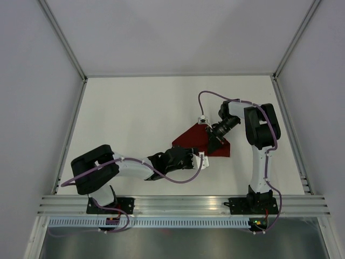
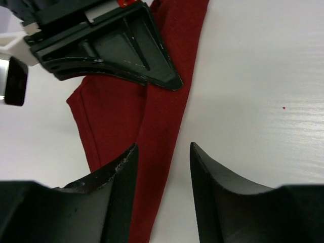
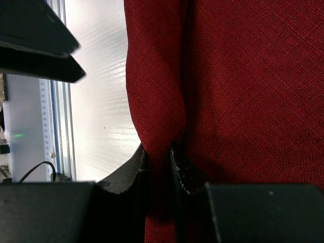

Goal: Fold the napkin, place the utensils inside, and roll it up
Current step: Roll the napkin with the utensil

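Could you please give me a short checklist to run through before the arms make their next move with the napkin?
1. Right pincer clamped on a napkin fold: ok.
2. Left pincer open, napkin edge under its gap: ok.
3. The two pincers apart from each other: ok.
4. Napkin lying flat on the table: not ok, a ridge is pinched up.
5. Utensils at hand: not ok, none in any view.
6. Fold squared up: cannot tell.

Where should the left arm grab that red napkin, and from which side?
The napkin lies thin but not flat on the table, so take its long edge from above, one finger each side. The left pincer hangs open astride that edge; the right pincer clamps a raised fold.
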`<state>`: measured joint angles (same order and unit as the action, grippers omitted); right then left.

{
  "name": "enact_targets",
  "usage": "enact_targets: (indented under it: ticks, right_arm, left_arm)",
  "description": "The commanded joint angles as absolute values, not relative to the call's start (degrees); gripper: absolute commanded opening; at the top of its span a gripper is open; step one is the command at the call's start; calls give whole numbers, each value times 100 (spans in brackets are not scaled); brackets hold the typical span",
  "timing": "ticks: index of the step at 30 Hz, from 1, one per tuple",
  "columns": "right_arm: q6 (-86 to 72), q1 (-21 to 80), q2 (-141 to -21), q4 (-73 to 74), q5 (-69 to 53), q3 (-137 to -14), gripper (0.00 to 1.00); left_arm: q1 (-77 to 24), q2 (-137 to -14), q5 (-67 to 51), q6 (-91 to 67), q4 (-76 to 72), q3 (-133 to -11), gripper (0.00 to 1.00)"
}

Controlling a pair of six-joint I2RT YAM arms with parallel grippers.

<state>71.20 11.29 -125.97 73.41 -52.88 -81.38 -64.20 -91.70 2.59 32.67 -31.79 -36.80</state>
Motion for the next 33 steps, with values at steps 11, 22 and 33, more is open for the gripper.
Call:
enact_targets:
  ticks: [11,22,33]
  right_arm:
    - [7207,1108,-12823,7031,-4922,-8174,10]
    - [7128,1107,-12867,6970,-4869,-8174,10]
    - [7005,1107,-12867,6882,-4816,-8156,10]
  left_arm:
    - [-6548,-10195,-70,3849,-3629,-4412,53]
    - [-6522,-10714,351,3850,-3929,-4517,53]
    - [-6320,-10898,431,3727,-3920,-4658,53]
